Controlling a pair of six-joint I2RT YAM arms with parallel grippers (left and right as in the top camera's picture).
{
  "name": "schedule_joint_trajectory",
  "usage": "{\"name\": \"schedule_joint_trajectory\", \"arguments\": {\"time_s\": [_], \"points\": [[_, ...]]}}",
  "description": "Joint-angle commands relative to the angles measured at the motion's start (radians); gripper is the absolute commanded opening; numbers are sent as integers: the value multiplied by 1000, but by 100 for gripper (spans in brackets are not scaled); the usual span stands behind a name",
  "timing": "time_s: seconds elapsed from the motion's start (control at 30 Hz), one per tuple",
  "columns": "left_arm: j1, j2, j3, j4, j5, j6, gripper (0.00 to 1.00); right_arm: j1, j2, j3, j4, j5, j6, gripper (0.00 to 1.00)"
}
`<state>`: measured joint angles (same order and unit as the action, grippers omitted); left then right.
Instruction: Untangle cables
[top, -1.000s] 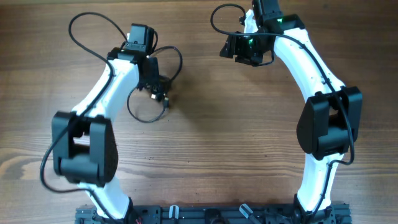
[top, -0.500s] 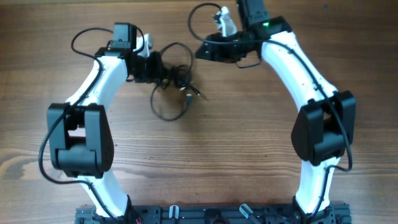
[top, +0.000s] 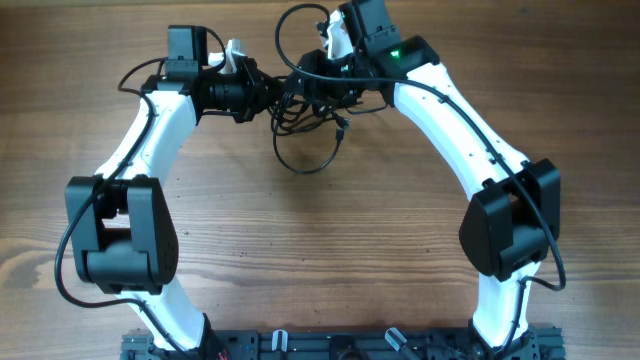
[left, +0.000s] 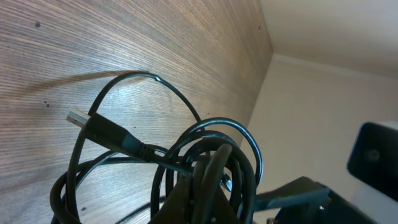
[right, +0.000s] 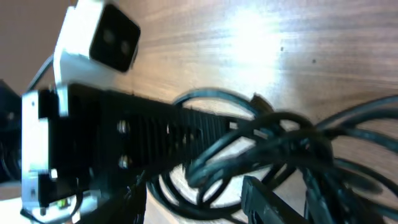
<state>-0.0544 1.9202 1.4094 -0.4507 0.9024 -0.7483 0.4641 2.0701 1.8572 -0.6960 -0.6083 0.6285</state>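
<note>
My left hand (top: 262, 98) is clamped on the cables (top: 300, 112), which sit near the far edge of the surface (top: 360, 230), about midway between my two arms. In my left wrist view the fingers (left: 183, 202) come together at the bottom of the picture with several black strands bunched right at their tips, so the grip is on the knot itself. My right hand (top: 318, 86) is just beside it on the other side of the same bunch, almost meeting my left. Its wrist view is blurred, but its fingers are apart.

The cables are thin, black and glossy, wound into a tight cluster of overlapping rings. From overhead the cluster is densest between my two hands. One larger loose loop (top: 305, 160) hangs out of it toward my base in the air above the wood.

From my left wrist I see several rings stacked over each other, with a wider arc rising above them and throwing a soft shadow on the grain. One end sticks out to the left, a stubby black plug (left: 102, 130) with a silvery metal tip. From my right wrist the strands cross in front of my left hand's ribbed black finger and fan out toward the lower right edge of that view.
</note>
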Motion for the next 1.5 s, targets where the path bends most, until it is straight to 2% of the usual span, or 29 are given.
{"name": "schedule_joint_trajectory", "arguments": {"time_s": [0.0,0.2,0.37,0.4,0.47,0.53,0.57,0.67,0.77,0.9,1.03,1.1,1.17,1.23,1.27,1.3,1.37,1.4,1.47], "points": [[-21,-27,19,6,43,-23,4,13,50,-1,29,55,56,46],[-23,-27,19,6,43,-24,4,22,109,-1,34,89,80,41],[-26,-27,19,7,44,-72,4,22,152,-1,109,103,115,18],[-28,-27,19,6,43,-72,4,23,158,-1,111,103,108,7],[-32,-27,19,6,27,-67,4,21,157,0,108,103,62,4],[-32,-27,18,-39,-127,-35,4,11,130,0,99,99,16,4],[-32,-27,18,-102,-292,-34,4,2,99,0,82,96,-26,4],[-32,-27,18,-237,-611,-34,4,-37,-21,1,32,21,-107,4],[-32,-27,18,-298,-810,-34,4,-124,-132,1,29,-174,-152,4],[-31,-27,18,-331,-938,-33,4,-314,-223,1,26,-381,-158,4],[-31,-27,18,-333,-965,12,4,-493,-222,0,-11,-455,-161,4],[-31,-27,18,-336,-983,12,4,-562,-222,0,-54,-350,-158,4],[-31,-27,18,-336,-985,12,4,-595,-222,0,-154,12,-154,4],[-31,-27,18,-342,-1021,12,4,-592,-217,-1,-292,539,-107,4],[-29,-27,18,-344,-1051,12,4,-585,-213,-1,-352,709,-101,4],[-27,-27,18,-343,-1062,13,4,-585,-212,-1,-374,711,-116,4],[-25,-27,18,-306,-1007,106,4,-581,-212,-1,-367,497,-277,4],[-26,-30,18,-272,-876,203,4,-572,-212,-1,-357,321,-376,5],[-27,-46,18,-208,-504,407,4,-537,-212,-1,-340,54,-519,9]]}}
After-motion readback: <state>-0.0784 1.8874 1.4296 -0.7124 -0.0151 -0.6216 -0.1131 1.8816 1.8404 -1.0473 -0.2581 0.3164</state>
